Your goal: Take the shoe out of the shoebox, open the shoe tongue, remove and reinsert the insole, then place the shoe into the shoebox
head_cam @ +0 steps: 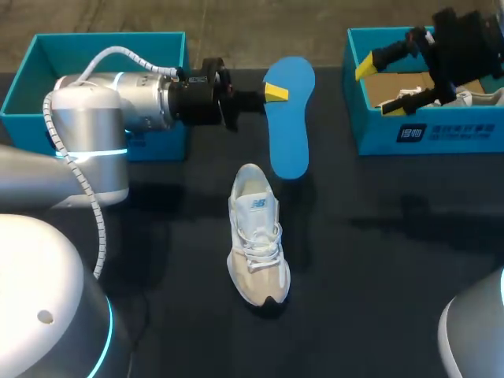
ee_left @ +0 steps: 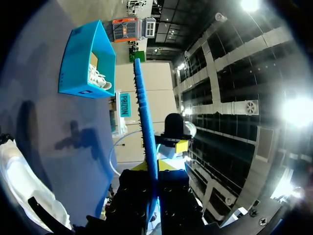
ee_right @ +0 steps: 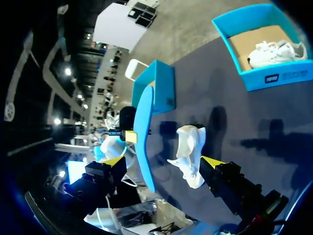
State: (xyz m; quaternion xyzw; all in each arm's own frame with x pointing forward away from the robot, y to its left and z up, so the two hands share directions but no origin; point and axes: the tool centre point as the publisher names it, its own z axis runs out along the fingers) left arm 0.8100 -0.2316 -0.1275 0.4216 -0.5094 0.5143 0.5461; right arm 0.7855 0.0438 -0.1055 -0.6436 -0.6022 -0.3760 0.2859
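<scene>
Left gripper [head_cam: 272, 93] clamped on insole [head_cam: 289, 130]; right gripper [head_cam: 378, 87] spread wide, empty. Suggest aligning the insole lengthwise over the shoe [head_cam: 257, 236] at table centre before lowering.

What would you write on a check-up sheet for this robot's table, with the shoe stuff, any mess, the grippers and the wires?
Surface: dark table, no spills seen.
Job's things: white shoe on its sole mid-table; blue insole out of it, held up; left shoebox partly hidden by the arm; right shoebox holds a second shoe.
Clutter: nothing seen.
Grippers: left gripper shut on the insole; right gripper open above the right shoebox.
Cables: white hose along the left arm, clear of the shoe.
Surroundings: hall with equipment and ceiling lights.
</scene>
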